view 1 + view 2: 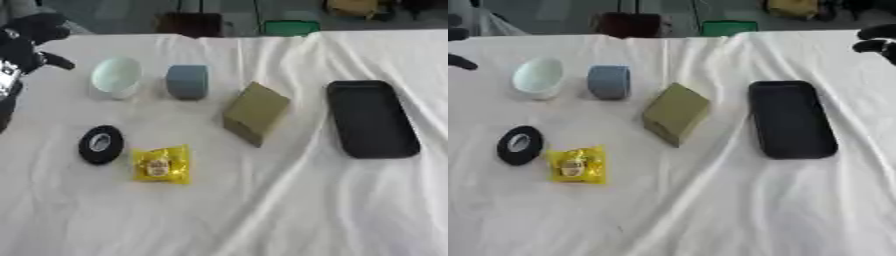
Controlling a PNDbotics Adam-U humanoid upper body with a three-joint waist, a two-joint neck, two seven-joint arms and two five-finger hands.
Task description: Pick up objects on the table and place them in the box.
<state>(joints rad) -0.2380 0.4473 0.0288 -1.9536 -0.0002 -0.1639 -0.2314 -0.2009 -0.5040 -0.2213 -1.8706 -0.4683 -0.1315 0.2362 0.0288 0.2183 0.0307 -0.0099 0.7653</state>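
Several objects lie on the white cloth. A pale green bowl (115, 76) lies tipped at the back left, with a blue-grey cylinder (187, 81) beside it. An olive cardboard box (255, 112) sits tilted in the middle. Nearer the front left are a black tape roll (101, 144) and a yellow packet (161, 164). A shallow black box (372, 119) lies on the right with nothing in it. My left hand (31, 42) hovers open at the upper left, left of the bowl and holding nothing. My right hand (877, 44) shows only at the upper right edge, beyond the black box.
The white cloth (262, 210) is wrinkled, with a raised fold running from the back centre toward the front. Past the table's far edge stand a dark case (188, 24), a green item (291, 27) and a yellow item (352, 7).
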